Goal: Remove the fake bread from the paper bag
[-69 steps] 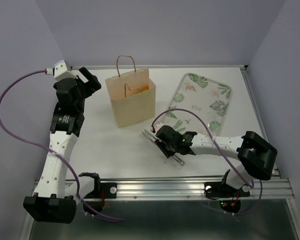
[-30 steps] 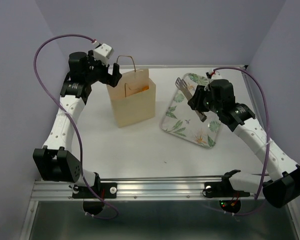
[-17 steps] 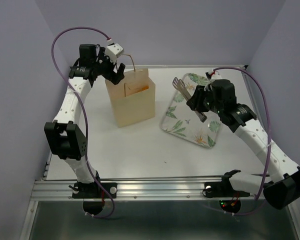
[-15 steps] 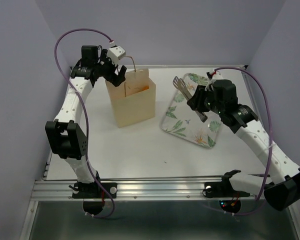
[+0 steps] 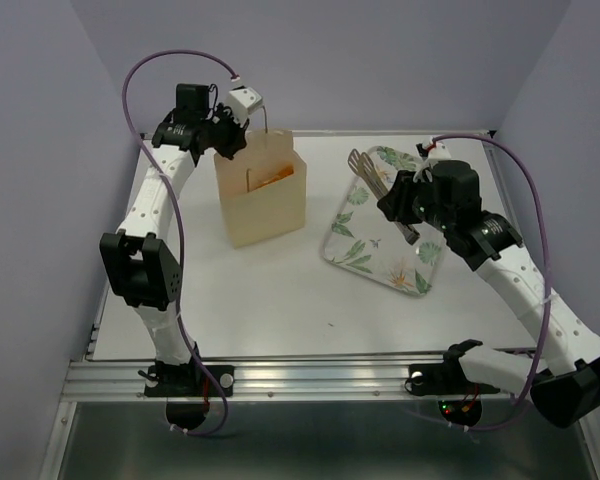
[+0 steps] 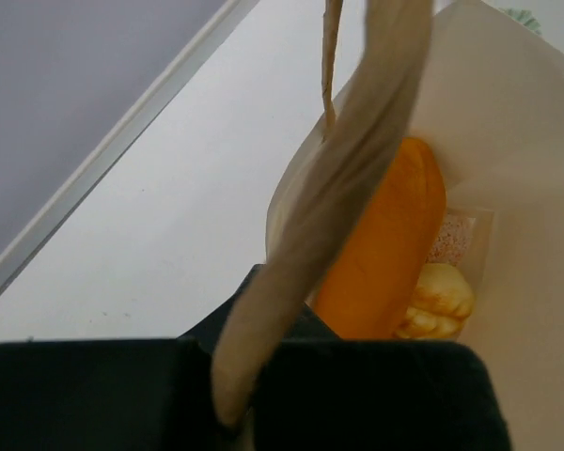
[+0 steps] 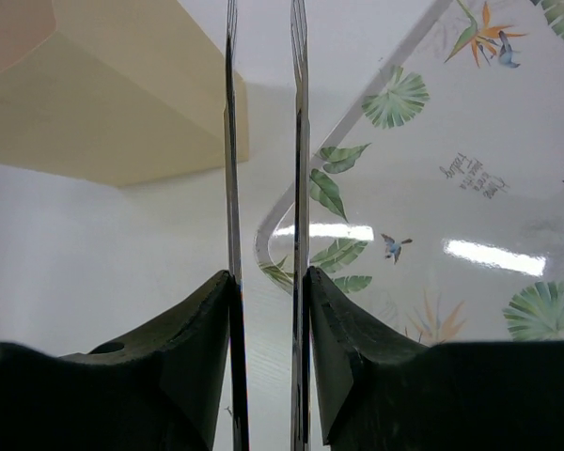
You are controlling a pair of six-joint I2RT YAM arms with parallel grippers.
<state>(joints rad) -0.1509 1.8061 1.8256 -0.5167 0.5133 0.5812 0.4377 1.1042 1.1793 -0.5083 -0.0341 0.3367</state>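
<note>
The tan paper bag [image 5: 265, 200] stands upright at the back left of the table. My left gripper [image 5: 235, 140] is at its back top rim and shut on the twisted paper handle [image 6: 357, 160], which runs down between the dark jaws [image 6: 235, 395]. Inside the bag lie pieces of fake bread: a long orange loaf [image 6: 385, 254], a small yellow roll [image 6: 439, 301] and a pinkish piece [image 6: 451, 235]. An orange patch of the loaf [image 5: 270, 178] shows from above. My right gripper [image 5: 405, 205] [image 7: 268, 277] hovers right of the bag, shut on metal tongs [image 5: 370, 172] [image 7: 231, 141].
A floral-print tray [image 5: 435, 200] [image 7: 470, 216] lies on the table under and behind my right gripper. The tongs' tips point toward the bag's right side. The bag's cord handle [image 6: 329, 56] is pinched in my left gripper. White tabletop [image 5: 280, 290] lies in front of the bag.
My left gripper has moved right onto the bag's back rim and gone from open to shut on the bag's handle. The right arm with the tongs has risen from the front of the table to over the tray.
</note>
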